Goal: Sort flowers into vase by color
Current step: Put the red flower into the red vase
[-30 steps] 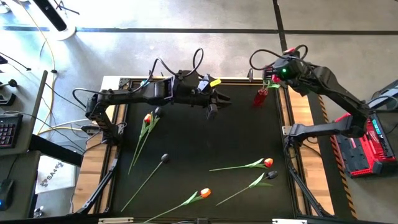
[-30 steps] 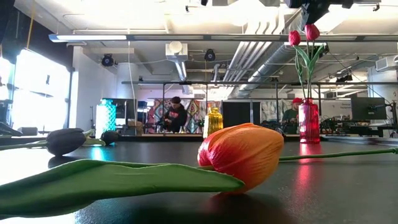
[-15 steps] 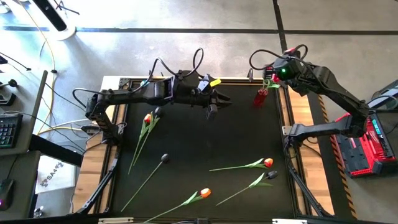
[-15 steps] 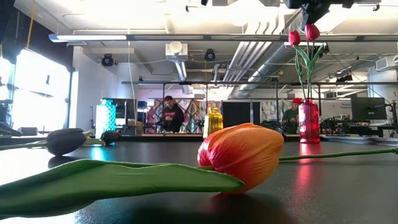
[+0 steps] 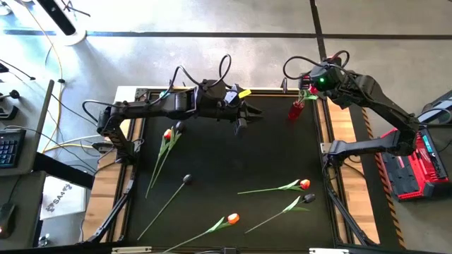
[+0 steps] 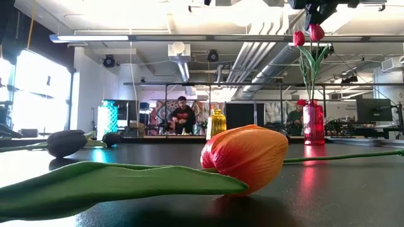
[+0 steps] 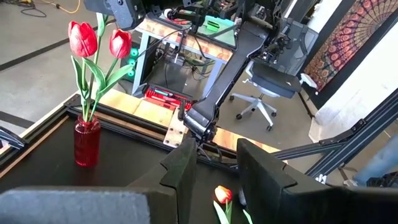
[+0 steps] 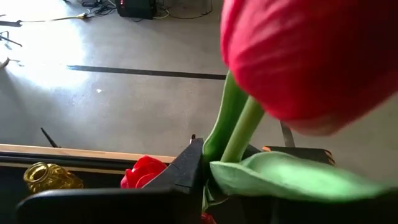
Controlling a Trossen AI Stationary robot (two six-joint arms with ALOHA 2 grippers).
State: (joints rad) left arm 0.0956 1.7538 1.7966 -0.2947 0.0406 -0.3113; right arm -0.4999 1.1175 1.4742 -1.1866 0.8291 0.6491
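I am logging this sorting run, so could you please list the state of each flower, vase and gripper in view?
red vase: upright, two red tulips standing in it
right gripper: above the red vase, at the red tulips' stems
left gripper: open, empty, over the table's far middle
yellow vase: upright, no flowers showing
six loose tulips: lying flat on the black table

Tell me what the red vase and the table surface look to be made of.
The red vase: seemingly translucent glass or clear plastic, glossy, since light glows through it. The table surface: a black, semi-gloss sheet, material unclear; in the low view it mirrors the orange tulip and the vase's red.
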